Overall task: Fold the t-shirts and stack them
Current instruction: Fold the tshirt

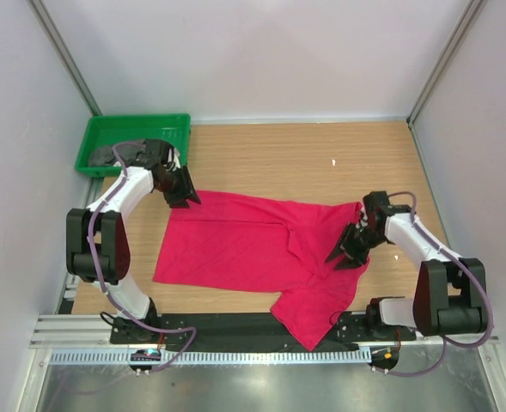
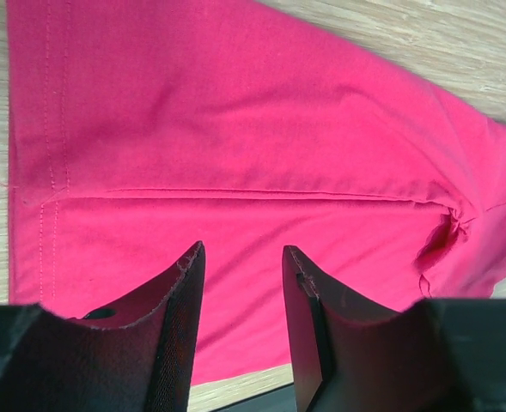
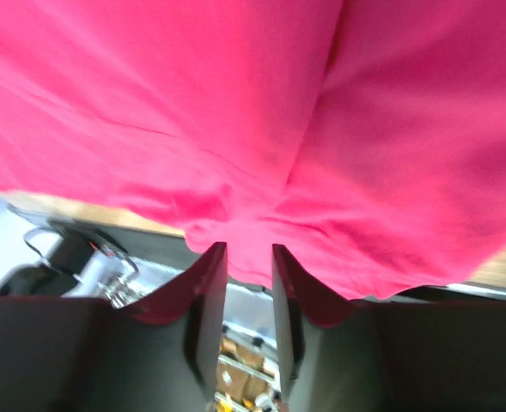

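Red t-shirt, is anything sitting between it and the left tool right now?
Nothing visible does. The left tool hangs open over the red t-shirt, only bare cloth beyond its fingers. The green tray sits apart from the shirt.

Wooden table [image 1: 261, 154], a crimson t-shirt [image 1: 235, 249] across its middle, a green tray [image 1: 88, 148] at its far-left corner

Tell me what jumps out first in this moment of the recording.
A bright crimson t-shirt lies spread across the middle of the wooden table, one part reaching over the near edge. The left hand sits at its far left corner and the right hand at its right side. A green tray in the far left corner holds a dark grey cloth.
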